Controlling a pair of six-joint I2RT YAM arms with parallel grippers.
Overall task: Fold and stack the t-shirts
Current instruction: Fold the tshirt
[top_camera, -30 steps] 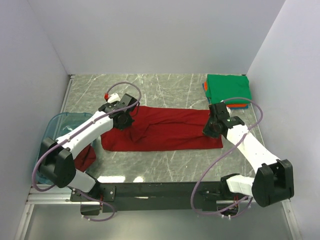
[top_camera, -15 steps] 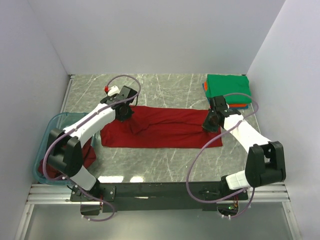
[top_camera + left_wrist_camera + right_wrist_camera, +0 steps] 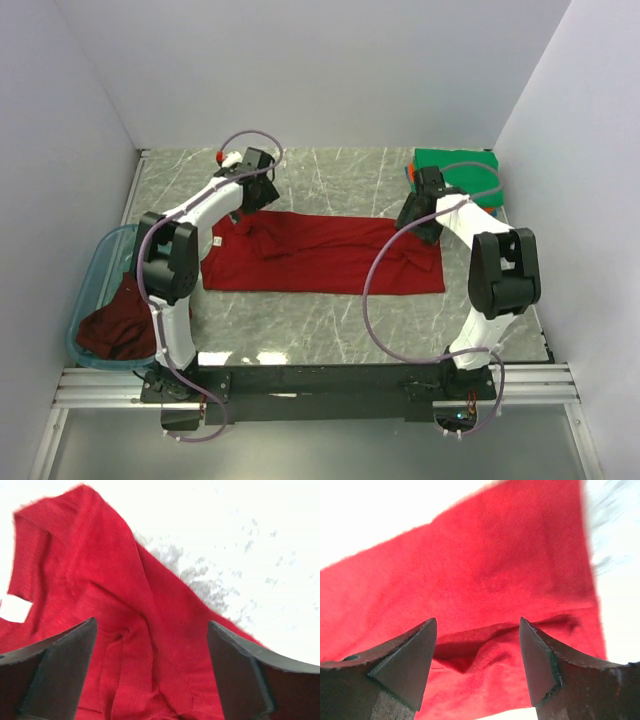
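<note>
A bright red t-shirt (image 3: 320, 255) lies flat across the table as a long band. My left gripper (image 3: 258, 197) hovers open over its far-left part; in the left wrist view the gripper (image 3: 152, 672) has only wrinkled red cloth (image 3: 125, 630) and a white label (image 3: 15, 607) beneath it. My right gripper (image 3: 418, 218) is open above the far-right end; in its wrist view the gripper (image 3: 477, 665) straddles a raised fold of the shirt (image 3: 485, 580) without gripping it. A folded stack topped by a green shirt (image 3: 465, 162) sits at the far right, with an orange edge (image 3: 411, 172).
A translucent blue tub (image 3: 100, 250) stands at the left edge of the table with a maroon shirt (image 3: 115, 330) spilling inside it. Grey walls close in on the left, the back and the right. The arm bases and a black rail (image 3: 310, 380) run along the near edge.
Both grippers were shut on the red shirt's cloth and now stand open, having let it go. Both arms moved toward the far edge, and the shirt lies flatter.
</note>
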